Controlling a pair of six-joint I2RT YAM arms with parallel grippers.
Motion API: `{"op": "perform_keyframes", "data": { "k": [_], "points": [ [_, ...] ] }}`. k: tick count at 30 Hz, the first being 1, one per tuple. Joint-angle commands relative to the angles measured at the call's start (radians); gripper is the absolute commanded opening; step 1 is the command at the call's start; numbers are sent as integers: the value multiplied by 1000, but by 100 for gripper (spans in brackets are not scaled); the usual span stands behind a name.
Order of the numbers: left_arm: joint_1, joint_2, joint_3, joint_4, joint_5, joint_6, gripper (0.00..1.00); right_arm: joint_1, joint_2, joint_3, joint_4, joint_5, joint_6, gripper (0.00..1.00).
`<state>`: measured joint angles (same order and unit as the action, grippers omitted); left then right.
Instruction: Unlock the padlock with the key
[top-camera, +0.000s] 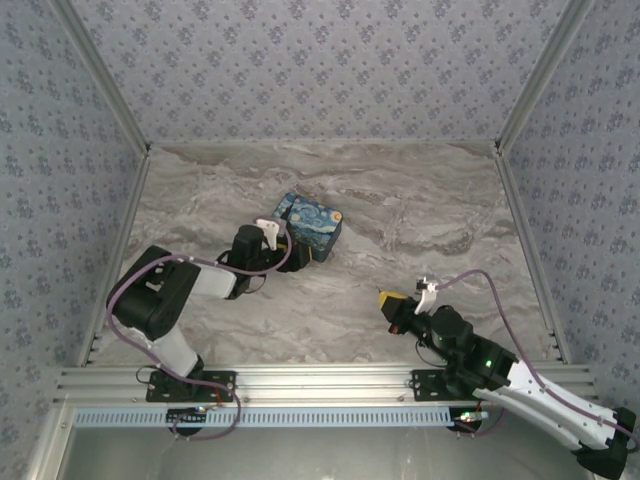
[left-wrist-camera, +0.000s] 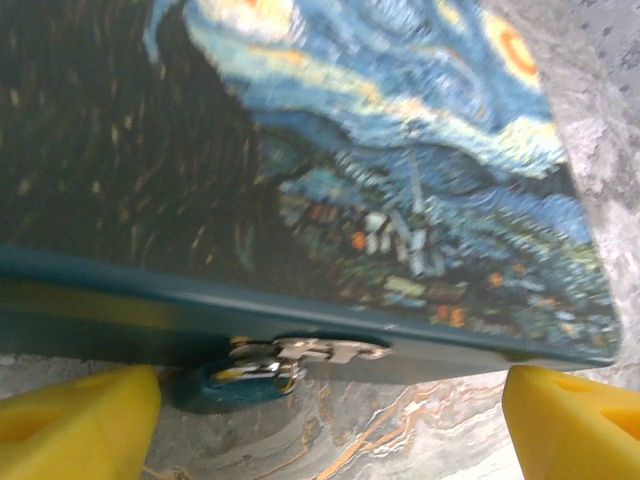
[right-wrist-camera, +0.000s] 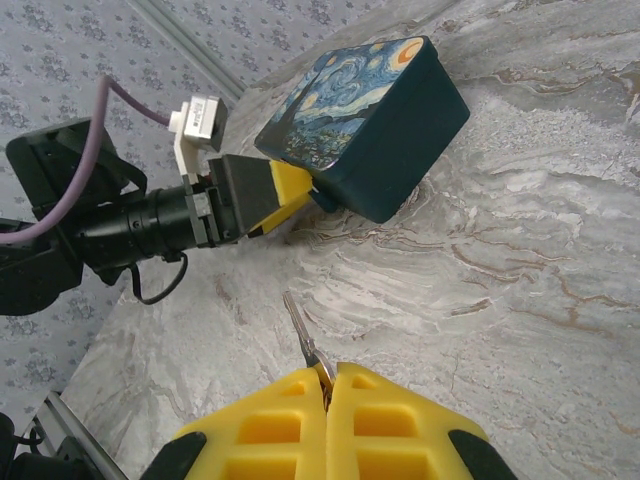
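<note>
The blue starry-night box (top-camera: 312, 221) lies mid-table. A tiny dark blue padlock (left-wrist-camera: 258, 371) hangs from a metal hasp (left-wrist-camera: 335, 350) on the box's lower front edge. My left gripper (left-wrist-camera: 328, 425) is open, its yellow fingertips (left-wrist-camera: 80, 420) wide apart just below that edge, with the padlock between them nearer the left one. From above, the left gripper (top-camera: 283, 243) sits against the box's near-left side. My right gripper (right-wrist-camera: 328, 375) is shut on the key (right-wrist-camera: 303, 330), whose thin metal blade points toward the box (right-wrist-camera: 370, 110). It hovers at the table's near right (top-camera: 390, 304).
The marble tabletop (top-camera: 420, 215) stretches between box and right gripper. Patterned walls (top-camera: 320, 60) close in the back and both sides. An aluminium rail (top-camera: 320, 380) runs along the near edge by the arm bases.
</note>
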<state>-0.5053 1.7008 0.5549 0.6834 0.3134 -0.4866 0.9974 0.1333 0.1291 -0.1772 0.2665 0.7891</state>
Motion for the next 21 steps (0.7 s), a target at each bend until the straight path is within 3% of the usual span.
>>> {"op": "perform_keyframes", "data": {
  "k": [1,21],
  "points": [
    [-3,30,10,25,8,-4,88,3,-13,-5,-7,19,3,0],
    [-60,60,-13,47,-13,-109,68,2,-14,-8,2,16,4,0]
  ]
}}
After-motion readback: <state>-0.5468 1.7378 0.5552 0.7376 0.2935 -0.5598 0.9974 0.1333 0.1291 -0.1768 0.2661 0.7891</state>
